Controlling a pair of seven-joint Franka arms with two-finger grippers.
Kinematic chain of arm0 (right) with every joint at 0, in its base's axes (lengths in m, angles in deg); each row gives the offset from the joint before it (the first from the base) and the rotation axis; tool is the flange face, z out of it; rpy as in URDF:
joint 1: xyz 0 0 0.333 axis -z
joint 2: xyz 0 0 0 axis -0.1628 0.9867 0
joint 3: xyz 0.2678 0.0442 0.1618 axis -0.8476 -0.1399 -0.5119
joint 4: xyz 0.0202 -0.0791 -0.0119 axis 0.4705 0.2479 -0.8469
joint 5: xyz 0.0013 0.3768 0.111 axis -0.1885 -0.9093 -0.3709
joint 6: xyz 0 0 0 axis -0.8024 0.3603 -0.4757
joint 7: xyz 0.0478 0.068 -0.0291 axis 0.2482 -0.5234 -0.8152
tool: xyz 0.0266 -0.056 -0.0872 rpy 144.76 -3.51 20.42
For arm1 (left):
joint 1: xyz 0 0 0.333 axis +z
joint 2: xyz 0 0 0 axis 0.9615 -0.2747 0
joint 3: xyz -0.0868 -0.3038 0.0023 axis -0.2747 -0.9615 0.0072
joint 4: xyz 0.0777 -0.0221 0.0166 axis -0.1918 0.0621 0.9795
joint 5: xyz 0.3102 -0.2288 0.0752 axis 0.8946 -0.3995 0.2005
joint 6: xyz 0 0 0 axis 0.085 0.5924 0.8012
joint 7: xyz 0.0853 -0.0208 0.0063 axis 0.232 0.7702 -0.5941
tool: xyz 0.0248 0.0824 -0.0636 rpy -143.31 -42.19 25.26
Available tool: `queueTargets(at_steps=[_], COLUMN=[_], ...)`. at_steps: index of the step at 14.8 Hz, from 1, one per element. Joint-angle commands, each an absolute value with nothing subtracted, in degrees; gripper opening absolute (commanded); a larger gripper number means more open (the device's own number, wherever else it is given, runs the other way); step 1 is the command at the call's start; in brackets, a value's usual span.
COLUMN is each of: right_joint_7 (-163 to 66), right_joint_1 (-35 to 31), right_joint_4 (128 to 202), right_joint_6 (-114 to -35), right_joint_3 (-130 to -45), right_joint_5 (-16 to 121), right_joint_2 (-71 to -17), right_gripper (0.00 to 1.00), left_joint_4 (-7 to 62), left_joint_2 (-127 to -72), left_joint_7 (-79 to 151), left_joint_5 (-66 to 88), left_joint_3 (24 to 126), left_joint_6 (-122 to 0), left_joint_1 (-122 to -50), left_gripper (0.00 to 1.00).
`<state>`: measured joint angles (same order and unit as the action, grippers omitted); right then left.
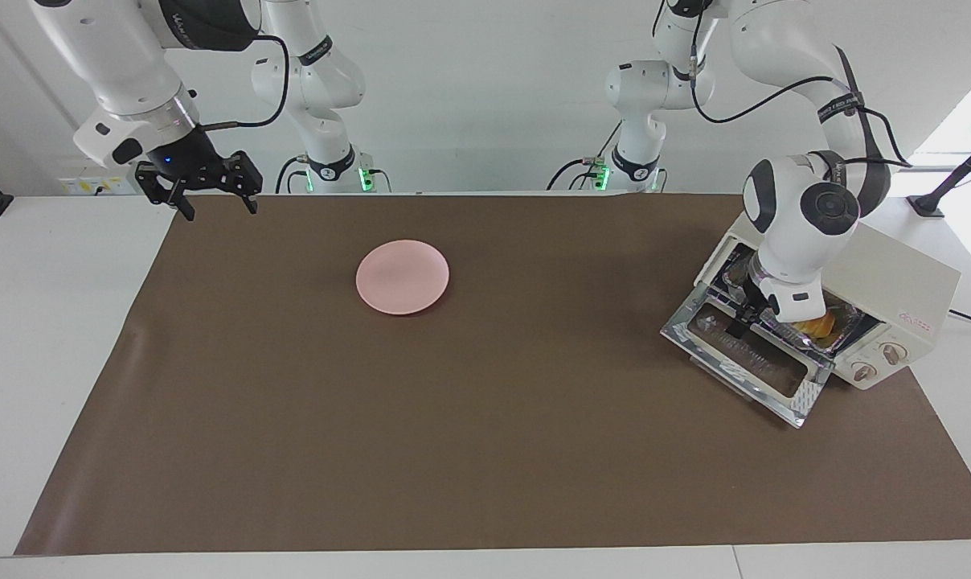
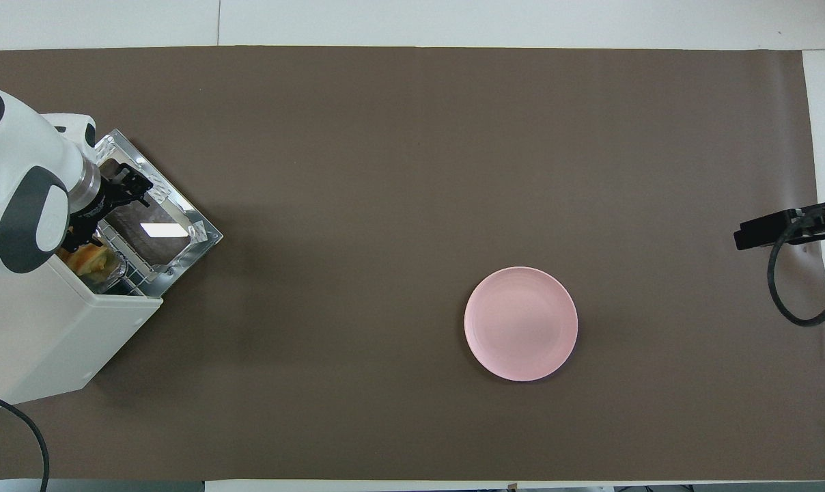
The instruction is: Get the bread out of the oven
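Left gripper (image 1: 763, 315) down at the bread (image 1: 819, 325) in the oven (image 1: 895, 297), table's 3 o'clock edge; grip unclear. Risk: foil tray (image 2: 112, 266) drags out too. Right gripper (image 1: 210, 196) waits, jaws apart.

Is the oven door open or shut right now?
Open. The oven has its glass door dropped flat onto the mat, and the bread shows inside, partly hidden by the left gripper at the opening.

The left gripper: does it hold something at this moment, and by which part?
It cannot be told. The left gripper is down at the bread in the open oven, but the arm hides the contact.
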<state>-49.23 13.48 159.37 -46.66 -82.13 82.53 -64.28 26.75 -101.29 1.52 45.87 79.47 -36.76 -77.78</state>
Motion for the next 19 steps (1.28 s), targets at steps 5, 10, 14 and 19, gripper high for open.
queueTargets(at_steps=[5, 10, 14, 19], right_joint_7=[-48.51, -48.51, -48.51, -48.51], right_joint_1=[13.94, 14.12, 14.12, 13.59], right_joint_4=[159.96, 160.05, 159.96, 159.96], right_joint_6=[-46.48, -46.48, -46.48, -45.34], right_joint_3=[-82.35, -82.35, -82.35, -82.35], right_joint_5=[81.93, 81.93, 81.93, 81.93], right_joint_2=[-64.92, -64.92, -64.92, -65.01], right_gripper=[1.00, 1.00, 1.00, 1.00], left_joint_4=[30.54, 14.75, 14.27, 16.55], left_joint_2=[-98.99, -105.04, -105.24, -105.49], left_joint_7=[5.50, 6.21, 6.73, 13.50], left_joint_5=[47.53, 46.92, 46.83, 41.04], left_joint_3=[79.26, 78.82, 78.73, 78.29], left_joint_6=[-38.68, -34.65, -34.89, -37.71], left_joint_1=[-77.65, -87.56, -99.60, -106.57], left_gripper=[0.00, 0.00, 0.00, 0.00])
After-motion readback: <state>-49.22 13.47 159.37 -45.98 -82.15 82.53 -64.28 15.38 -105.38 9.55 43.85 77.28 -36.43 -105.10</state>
